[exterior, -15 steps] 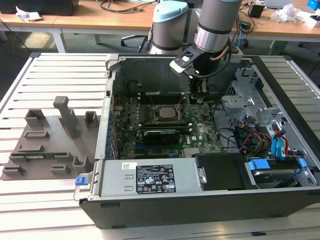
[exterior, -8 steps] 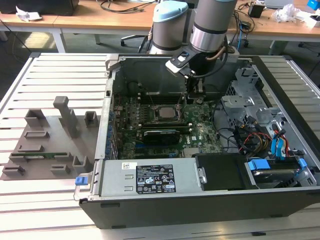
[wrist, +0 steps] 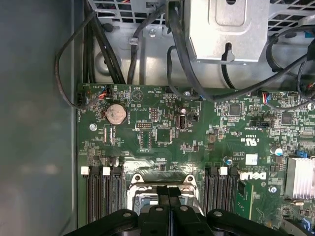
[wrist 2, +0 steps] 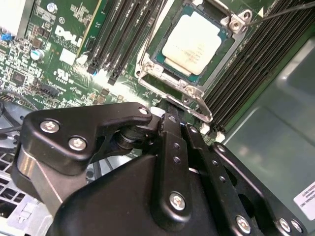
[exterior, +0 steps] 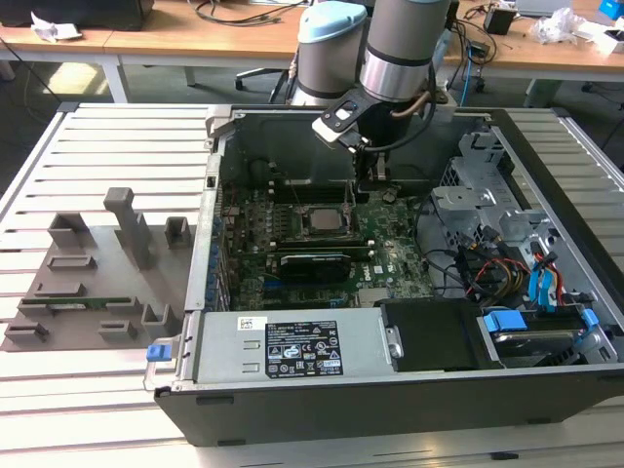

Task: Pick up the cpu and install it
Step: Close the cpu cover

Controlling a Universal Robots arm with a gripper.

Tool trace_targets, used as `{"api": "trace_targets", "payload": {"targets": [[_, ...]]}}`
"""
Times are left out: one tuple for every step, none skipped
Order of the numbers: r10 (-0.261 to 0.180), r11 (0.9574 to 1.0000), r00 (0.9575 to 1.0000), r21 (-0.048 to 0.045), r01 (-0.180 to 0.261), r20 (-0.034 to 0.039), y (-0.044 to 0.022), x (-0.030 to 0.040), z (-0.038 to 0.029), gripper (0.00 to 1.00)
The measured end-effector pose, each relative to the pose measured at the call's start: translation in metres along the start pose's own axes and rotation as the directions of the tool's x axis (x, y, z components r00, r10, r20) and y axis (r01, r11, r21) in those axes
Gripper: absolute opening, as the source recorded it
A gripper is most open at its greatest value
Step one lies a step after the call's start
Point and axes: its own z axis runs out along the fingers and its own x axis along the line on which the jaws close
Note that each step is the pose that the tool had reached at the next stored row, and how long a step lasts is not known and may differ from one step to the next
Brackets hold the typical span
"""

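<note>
Arm (exterior: 400, 49) above open computer case (exterior: 292, 409), cpu (exterior: 320, 220) seated in socket (exterior: 296, 226)

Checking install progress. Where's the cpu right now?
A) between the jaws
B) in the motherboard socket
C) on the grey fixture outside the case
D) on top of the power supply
B: the second wrist view shows the cpu lying flat inside the metal socket frame.

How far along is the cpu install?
Done: the cpu lies flat inside the socket frame. In hand: nothing; the gripper is shut and empty, poised at the socket's edge. Left: I cannot tell whether the cpu is clamped down, so placement looks finished but locking is unconfirmed.
</note>
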Motion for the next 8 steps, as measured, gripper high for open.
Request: {"api": "trace_targets", "payload": {"targets": [[0.000,1.0000,1.0000,0.0000,0.000,0.0001,-0.0012,0.0000,0.0000,0.11],[0.000,1.0000,1.0000,-0.0001,0.000,0.0000,-0.0024,0.0000,0.0001,0.11],[0.000,1.0000,1.0000,0.0000,0.000,0.0000,-0.0043,0.0001,0.0003,0.11],[0.000,1.0000,1.0000,0.0000,0.000,0.0000,-0.0059,0.0001,0.0004,0.11],[0.000,1.0000,1.0000,-0.0001,0.000,0.0000,-0.0070,0.0001,0.0004,0.11],[0.000,1.0000,1.0000,0.0000,0.000,0.0000,-0.0087,0.0002,0.0005,0.11],[0.000,1.0000,1.0000,0.0000,0.000,-0.0001,-0.0103,0.0002,0.0007,0.11],[0.000,1.0000,1.0000,-0.0001,0.000,0.0000,-0.0110,0.0002,0.0007,0.11]]}}
